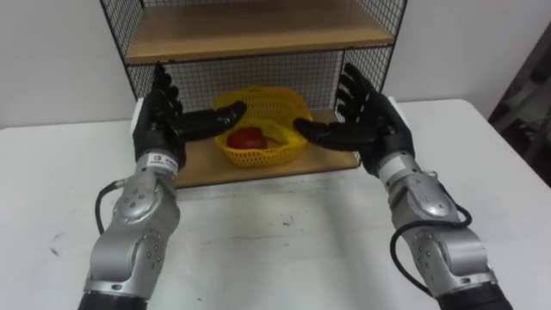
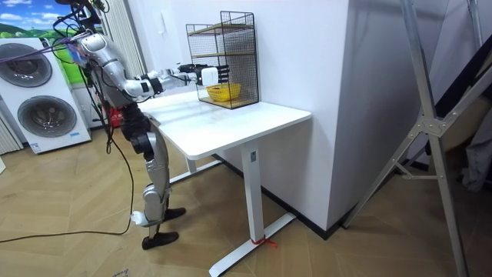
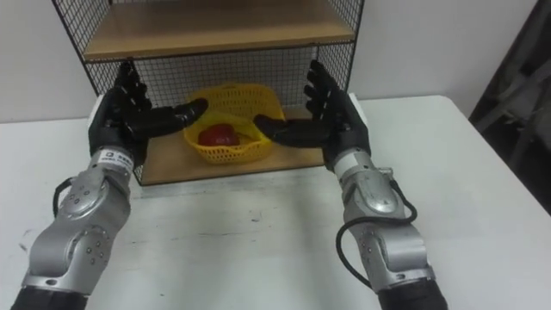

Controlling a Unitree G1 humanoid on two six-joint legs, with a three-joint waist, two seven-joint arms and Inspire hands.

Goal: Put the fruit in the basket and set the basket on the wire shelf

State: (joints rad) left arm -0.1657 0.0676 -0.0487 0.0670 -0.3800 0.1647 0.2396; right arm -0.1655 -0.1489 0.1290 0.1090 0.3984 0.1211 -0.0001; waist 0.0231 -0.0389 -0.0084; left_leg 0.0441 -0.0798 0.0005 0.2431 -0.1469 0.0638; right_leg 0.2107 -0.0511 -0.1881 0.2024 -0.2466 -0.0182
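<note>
A yellow mesh basket (image 1: 263, 129) (image 3: 231, 123) rests on the wooden bottom board of the wire shelf (image 1: 250, 39) (image 3: 215, 34) (image 2: 223, 58). A red fruit (image 1: 247, 139) (image 3: 219, 136) lies inside the basket. My left hand (image 1: 164, 116) (image 3: 120, 116) is open just left of the basket, fingers upright and thumb reaching toward its rim. My right hand (image 1: 366, 116) (image 3: 331, 116) is open just right of it, its thumb likewise at the rim. Neither hand holds the basket. In the room view I stand at the table's end with both arms stretched toward the shelf.
The shelf stands at the back of a white table (image 1: 284, 241) (image 2: 231, 123) against the wall, with an upper wooden board (image 1: 258, 30) above the basket. Washing machines (image 2: 38, 92) stand behind me. A metal frame (image 2: 438, 131) leans at the room view's right.
</note>
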